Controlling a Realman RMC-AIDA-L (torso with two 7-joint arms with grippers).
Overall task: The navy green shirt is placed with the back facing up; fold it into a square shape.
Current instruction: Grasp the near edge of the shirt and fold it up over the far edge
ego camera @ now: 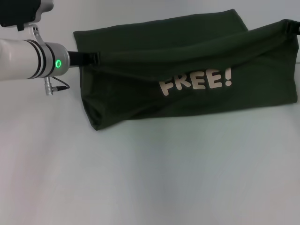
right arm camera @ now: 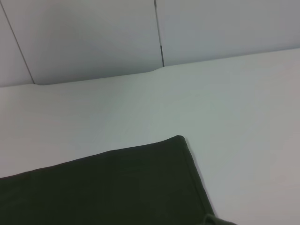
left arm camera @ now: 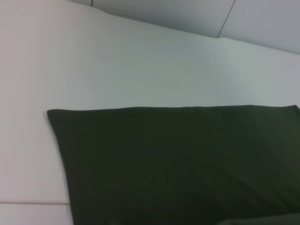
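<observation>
navy green shirt taut between left gripper and right gripper, jaws clenched on fabric, lettering only in head view

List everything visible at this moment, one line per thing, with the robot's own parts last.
navy green shirt: one, dark olive green, on the table's far half, partly folded, a fold lifted between the two pincers.
lettering FREE!: one, cream, on the shirt's lower layer, below the lifted fold.
table: one, white, bare across the near half.
wall panels: pale grey, behind the table, in the wrist views.
left pincer: one, black, on a white arm with a green light, at the shirt's left edge, shut on the fabric.
right pincer: one, black, barely in view at the shirt's far right corner.
</observation>
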